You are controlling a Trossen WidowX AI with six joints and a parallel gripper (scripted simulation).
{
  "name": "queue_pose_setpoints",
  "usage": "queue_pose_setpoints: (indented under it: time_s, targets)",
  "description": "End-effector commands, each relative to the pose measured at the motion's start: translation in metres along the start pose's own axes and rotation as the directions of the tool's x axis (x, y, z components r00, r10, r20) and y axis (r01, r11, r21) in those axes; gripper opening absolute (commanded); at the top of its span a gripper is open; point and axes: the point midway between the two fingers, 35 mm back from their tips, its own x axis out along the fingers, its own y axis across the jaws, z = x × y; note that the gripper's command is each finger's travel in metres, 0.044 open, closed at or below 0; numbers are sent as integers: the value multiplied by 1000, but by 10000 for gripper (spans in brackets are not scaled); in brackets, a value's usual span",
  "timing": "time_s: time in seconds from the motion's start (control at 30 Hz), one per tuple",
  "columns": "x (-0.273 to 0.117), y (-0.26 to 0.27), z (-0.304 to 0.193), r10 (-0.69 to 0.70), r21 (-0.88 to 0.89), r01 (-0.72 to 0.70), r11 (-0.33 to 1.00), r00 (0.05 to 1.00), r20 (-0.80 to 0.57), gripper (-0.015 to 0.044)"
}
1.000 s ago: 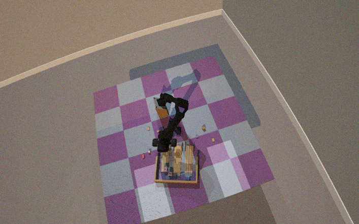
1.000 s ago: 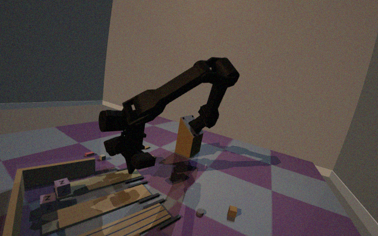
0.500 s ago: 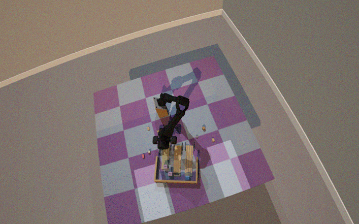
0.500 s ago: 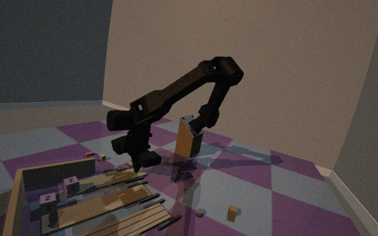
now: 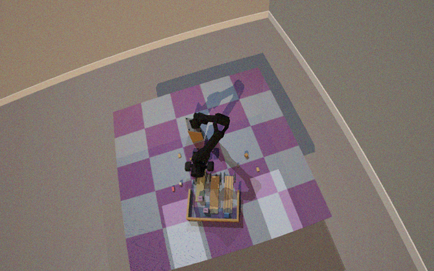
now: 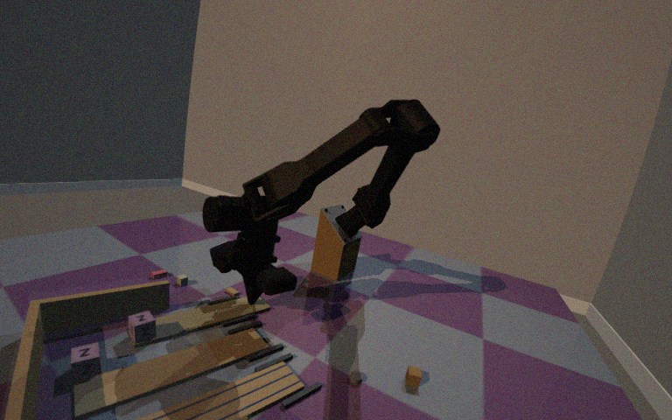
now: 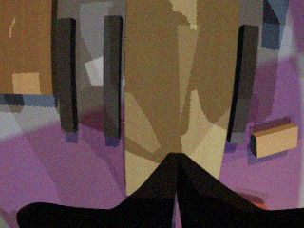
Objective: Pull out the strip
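Note:
My gripper (image 6: 253, 301) (image 7: 175, 160) is shut with nothing between its fingers. It points down onto the top of the yellowish strip (image 5: 200, 185) (image 6: 213, 313) (image 7: 152, 52) near its outer end, and seems to touch it. A pink-topped cube (image 5: 200, 198) (image 6: 141, 327) marked N is at this strip's inner end and appears to rest on it. A second N cube (image 5: 205, 210) (image 6: 85, 359) stands farther in, beside the middle strip's inner end. The orange-brown middle strip (image 5: 214, 193) (image 6: 192, 357) (image 7: 26, 43) and the striped strip (image 5: 229, 196) (image 6: 277, 383) lie alongside.
A wooden-walled tray (image 5: 211, 219) (image 6: 22, 364) surrounds the inner ends of the strips. Dark guide rails (image 6: 302, 395) (image 7: 112, 76) flank the strips. A blue block (image 5: 227, 215) lies by the striped strip. Small blocks lie around, including an orange one (image 5: 246, 154) (image 6: 413, 378) and a red one (image 5: 173, 189) (image 6: 158, 274).

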Motion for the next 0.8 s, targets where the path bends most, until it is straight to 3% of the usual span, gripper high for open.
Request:
queue_pose_setpoints:
  time_s: [0.0,0.77]
  targets:
    - [6,0,-16,1,13,-1,1000,1000,-31,0]
    - [5,1,-48,1,14,-1,1000,999,-33,0]
